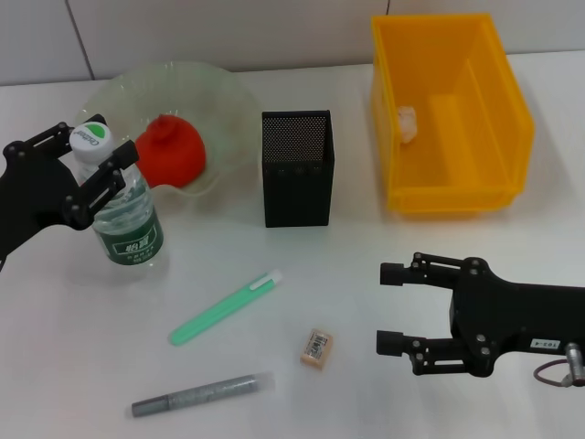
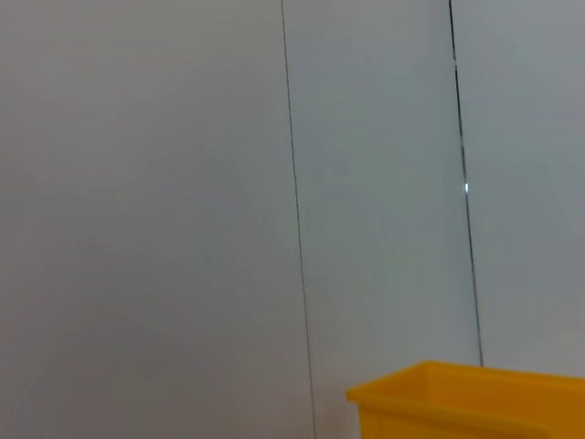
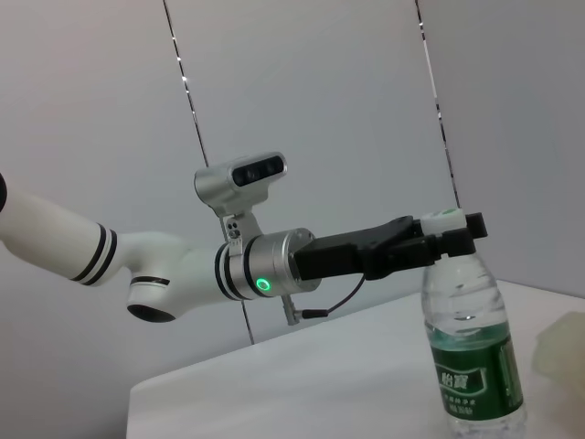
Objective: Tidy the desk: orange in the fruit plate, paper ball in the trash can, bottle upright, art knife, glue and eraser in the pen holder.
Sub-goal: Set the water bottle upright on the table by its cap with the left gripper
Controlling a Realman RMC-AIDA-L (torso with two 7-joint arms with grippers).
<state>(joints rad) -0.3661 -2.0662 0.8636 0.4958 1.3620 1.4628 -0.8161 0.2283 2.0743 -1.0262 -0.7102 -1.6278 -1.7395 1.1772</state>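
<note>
The clear bottle stands upright at the table's left. My left gripper is shut around its neck, just under the white-and-green cap. Behind it, the orange lies in the pale-green fruit plate. The paper ball rests inside the yellow trash can. The black mesh pen holder stands mid-table. A green art knife, a grey glue stick and the tan eraser lie in front of it. My right gripper is open, raised, just right of the eraser.
Walls close off the far side of the white table. The pen holder stands between the fruit plate and the trash can, with narrow gaps on both sides. The plate's rim shows beside the bottle in the right wrist view.
</note>
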